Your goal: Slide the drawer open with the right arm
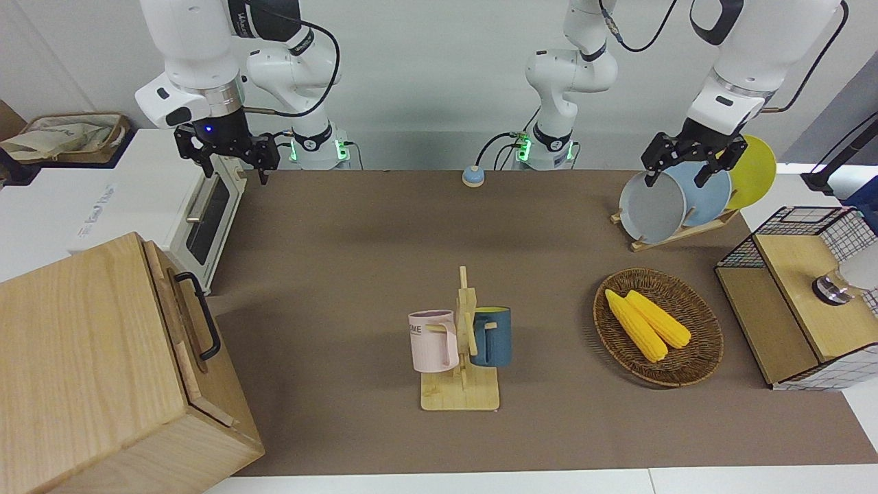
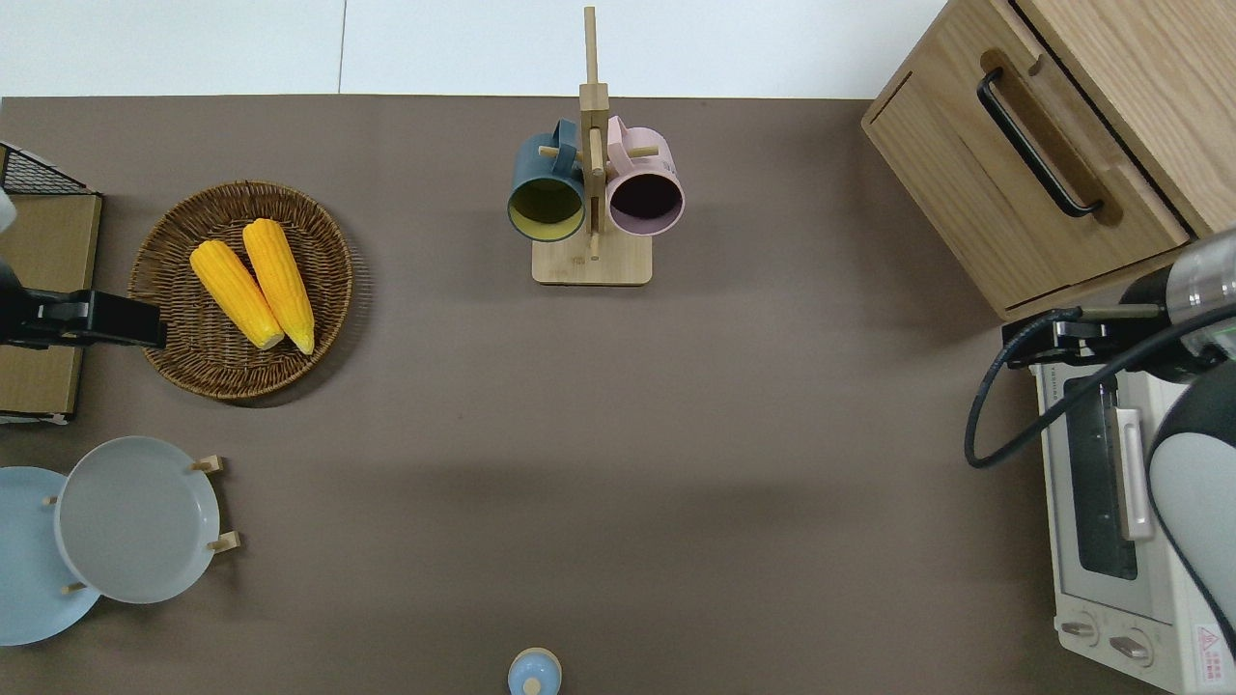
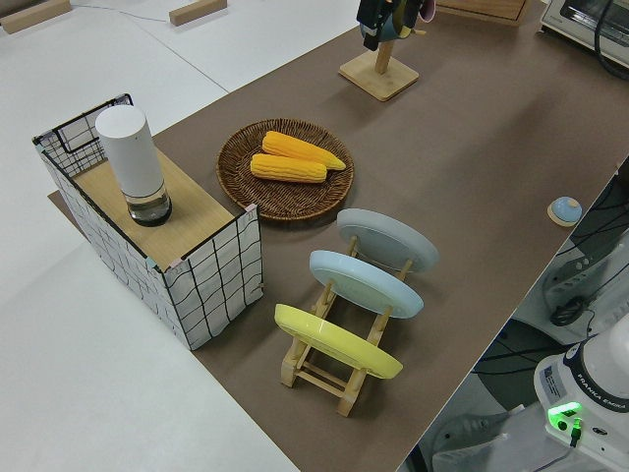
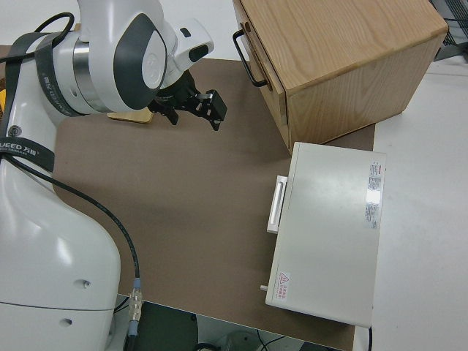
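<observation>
The drawer [image 1: 175, 302] is the shallow top panel on the front of the large pale wooden box at the right arm's end of the table. Its black bar handle [image 1: 200, 317] faces the middle of the table, and the panel sits flush with the box. The overhead view shows the drawer [image 2: 1062, 125] and handle [image 2: 1038, 140] too. My right gripper [image 1: 234, 171], with a blue light at its wrist, is up in the air and open, holding nothing. Seen from overhead, the right gripper [image 2: 1048, 338] is over the toaster oven's end nearest the box. The left arm is parked, its gripper [image 1: 679, 175] open.
A white toaster oven [image 1: 206, 213] stands beside the box, nearer to the robots. A wooden mug rack [image 1: 463, 343] holds a pink and a blue mug mid-table. Toward the left arm's end are a corn basket [image 1: 693, 360], a plate rack [image 1: 675, 199] and a wire-grid cabinet [image 1: 796, 302].
</observation>
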